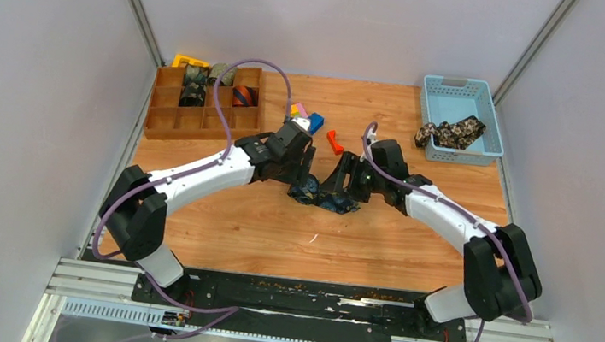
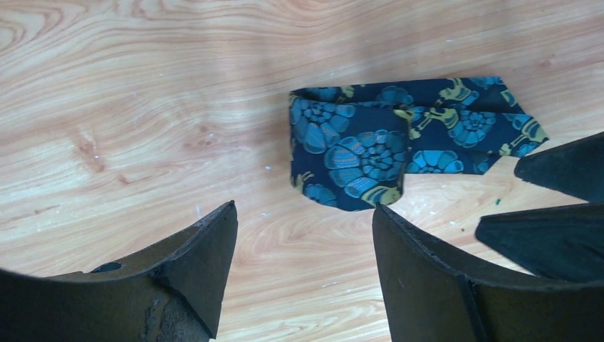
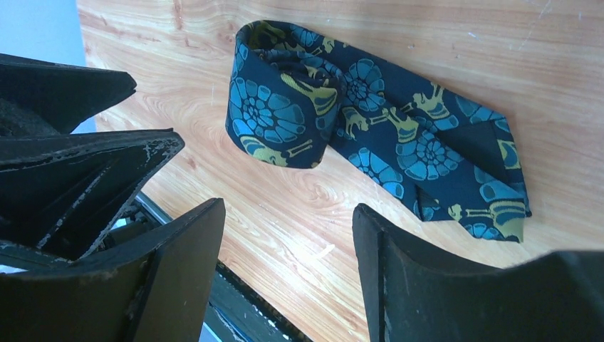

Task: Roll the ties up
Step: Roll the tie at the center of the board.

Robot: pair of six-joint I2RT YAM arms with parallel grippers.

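**Top view:** both arms bent inward, elbows out. Left gripper [image 1: 301, 179] & right gripper [image 1: 347, 186] meet low over the navy paisley tie [image 1: 306, 196] at mid wooden table [image 1: 232, 232].

**Left wrist view:** left gripper [image 2: 303, 224] jaws wide apart, nothing held. Tie [image 2: 363, 153] lies on the pale grained wood just beyond the tips. Fabric is smooth, w/ teal rosettes & gold motifs.

**Right wrist view:** right gripper [image 3: 288, 214] likewise spread, empty. Tie [image 3: 285, 114] is a soft coil at one end, w/ pointed tail flat beside it. Fingers [image 3: 178, 271] matte black, wedge-shaped, scuffed at edges.
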